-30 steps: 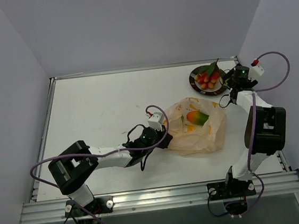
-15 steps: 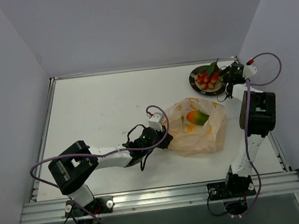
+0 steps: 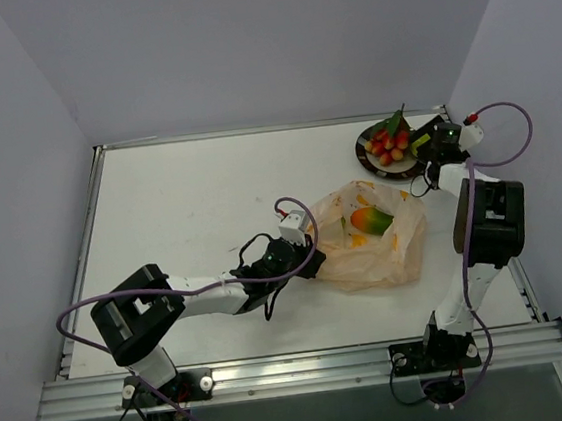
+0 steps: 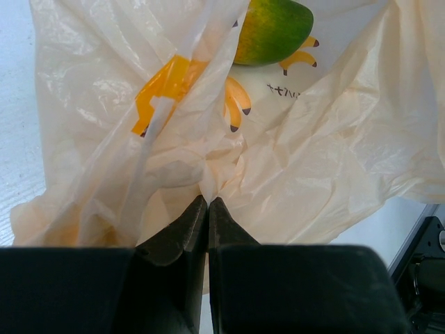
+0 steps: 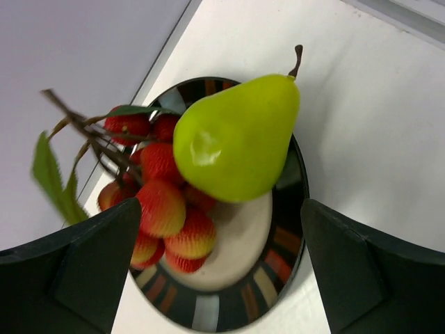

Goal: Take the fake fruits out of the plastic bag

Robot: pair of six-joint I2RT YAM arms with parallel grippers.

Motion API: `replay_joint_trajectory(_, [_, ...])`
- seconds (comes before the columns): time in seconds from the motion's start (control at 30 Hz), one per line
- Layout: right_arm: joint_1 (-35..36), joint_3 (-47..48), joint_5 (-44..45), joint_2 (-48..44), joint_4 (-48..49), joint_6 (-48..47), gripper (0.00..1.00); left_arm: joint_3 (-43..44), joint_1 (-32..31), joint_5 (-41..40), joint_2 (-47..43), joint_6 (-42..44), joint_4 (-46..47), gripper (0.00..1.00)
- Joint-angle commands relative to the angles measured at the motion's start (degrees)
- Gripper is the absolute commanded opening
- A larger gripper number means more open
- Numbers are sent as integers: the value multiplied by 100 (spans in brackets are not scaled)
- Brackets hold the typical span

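Over the plate (image 5: pixel 285 245), right claw (image 3: pixel 423 143) hangs spread (left claw (image 4: pixel 207 202) pinches bag (image 4: pixel 313 153)).

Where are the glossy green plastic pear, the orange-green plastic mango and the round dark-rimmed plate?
glossy green plastic pear (image 5: pixel 233 142): right wrist view, middle of its body.
orange-green plastic mango (image 4: pixel 274 31): left wrist view, its green side.
round dark-rimmed plate (image 5: pixel 281 261): right wrist view, bare striped rim.

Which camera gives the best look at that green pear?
The right wrist view: the pear lies large and sharp on the plate beside the red berries. The top view shows only a tiny green speck; the left wrist view shows none of it.
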Motion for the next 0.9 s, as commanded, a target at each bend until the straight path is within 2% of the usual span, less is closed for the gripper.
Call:
replay_joint_trajectory(0.0, [17,-498,123,-1037,122,-203,94,79,-21,22,-103,60,332,2])
replay_joint_trajectory(0.13, [61,-1393,291,-2282,-98,-256,93,87,-47,5,-103,60,315,2])
replay_joint_trajectory(0.2, [376,-1826,282,-2837,-168,-335,92,79,-64,-22,-120,77,332,2])
replay_joint_trajectory(0.27, [814,-2327,544,-3768,-484,-519,82,70,-82,-74,-146,112,315,2])
replay_joint_trajectory(0.3, [1330,-2477,798,-4076,-720,-746,78,61,-82,-92,-155,113,315,2])
replay_joint_trajectory(0.33, [1570,-2592,905,-4680,-896,-835,64,52,-91,-92,-164,121,323,2])
replay_joint_trajectory(0.43, [2344,-2812,1186,-5692,-1809,-1100,26,52,-117,-92,-138,121,341,2])
replay_joint_trajectory(0.47, [2511,-2856,1248,-5914,-2047,-1152,21,44,-117,-83,-138,95,376,2])
replay_joint_trajectory(0.53, [2951,-2891,1223,-6336,-2698,-1197,16,43,-117,-57,-138,34,402,2])
replay_joint_trajectory(0.67, [3557,-3181,985,-6418,-3113,-890,14,26,-126,-48,-190,-2,411,2])
replay_joint_trajectory(0.8, [4068,-3358,1249,-5542,-2850,-783,12,26,-126,-39,-199,-10,403,2])
replay_joint_trajectory(0.87, [4296,-3191,1397,-5127,-2691,-889,8,26,-126,-48,-217,-2,394,2])
